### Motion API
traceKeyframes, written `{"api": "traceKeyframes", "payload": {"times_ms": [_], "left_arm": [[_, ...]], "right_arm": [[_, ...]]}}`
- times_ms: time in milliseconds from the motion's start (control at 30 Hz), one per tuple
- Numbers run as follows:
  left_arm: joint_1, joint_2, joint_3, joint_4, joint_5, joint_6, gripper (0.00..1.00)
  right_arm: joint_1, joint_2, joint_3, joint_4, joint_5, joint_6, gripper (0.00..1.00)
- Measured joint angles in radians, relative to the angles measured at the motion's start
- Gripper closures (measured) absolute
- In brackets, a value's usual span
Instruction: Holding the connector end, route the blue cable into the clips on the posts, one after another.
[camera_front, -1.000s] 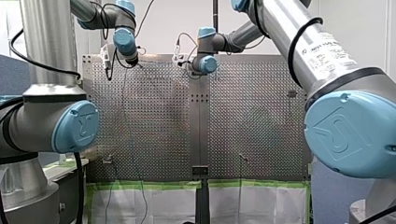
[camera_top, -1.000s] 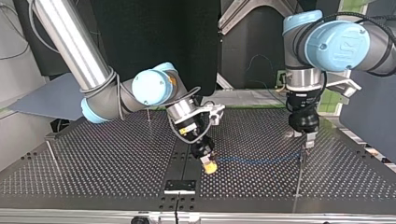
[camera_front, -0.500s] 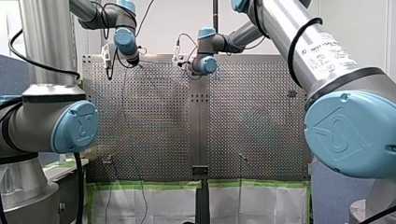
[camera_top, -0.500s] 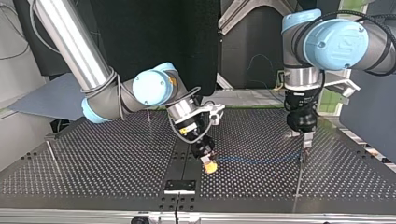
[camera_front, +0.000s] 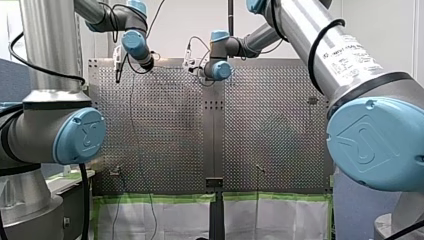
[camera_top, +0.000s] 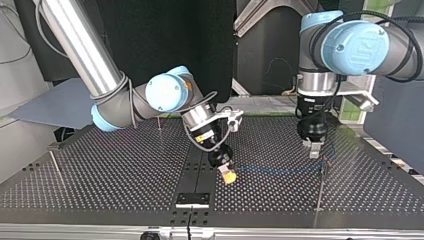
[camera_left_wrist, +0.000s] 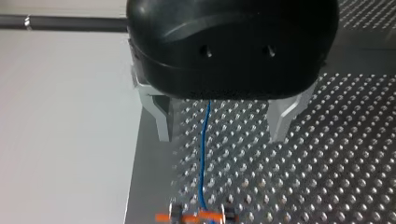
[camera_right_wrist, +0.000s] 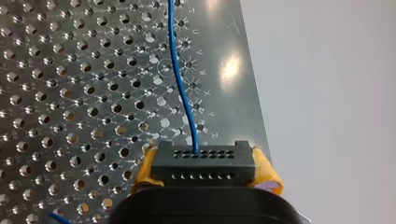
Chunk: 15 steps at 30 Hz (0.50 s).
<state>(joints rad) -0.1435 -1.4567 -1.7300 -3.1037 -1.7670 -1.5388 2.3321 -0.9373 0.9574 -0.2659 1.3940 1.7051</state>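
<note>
The perforated worktop carries three thin posts that I can make out. My right arm reaches in from the top view's left to the middle of the plate and my left arm stands over the view's right side. The right tool is clamped on the black connector, one yellow pad pressed against each end of it. The left tool hangs with its metal fingers spread wide and nothing between them but air. The blue cable leaves the connector and runs low over the worktop to the nearest post at the top view's right. In the left wrist view it passes under the open tool down to an orange-marked clip. It looks seated there, though the clip sits at the very edge of that view. By that reading one clip is done. The far post and the one at the view's left edge carry no cable, so most of the routing is left. Against a second ago, the left tool has lifted off the cable and drifted away from the nearest post toward the view's middle. The right tool has edged slightly the other way with the connector — the cable between them looks about as straight as it did.
</note>
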Motion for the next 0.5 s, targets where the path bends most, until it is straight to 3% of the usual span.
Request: {"api": "traceKeyframes", "payload": {"times_ms": [200, 500], "left_arm": [[-0.006, -0.026, 0.036, 0.003, 0.041, 0.01, 0.0], [-0.016, -0.085, 0.074, 0.008, 0.045, 0.002, 0.0]], "right_arm": [[0.001, 0.0, -0.007, 0.002, -0.001, -0.002, 1.0], [0.002, 0.0, -0.018, 0.004, -0.002, -0.004, 1.0]]}}
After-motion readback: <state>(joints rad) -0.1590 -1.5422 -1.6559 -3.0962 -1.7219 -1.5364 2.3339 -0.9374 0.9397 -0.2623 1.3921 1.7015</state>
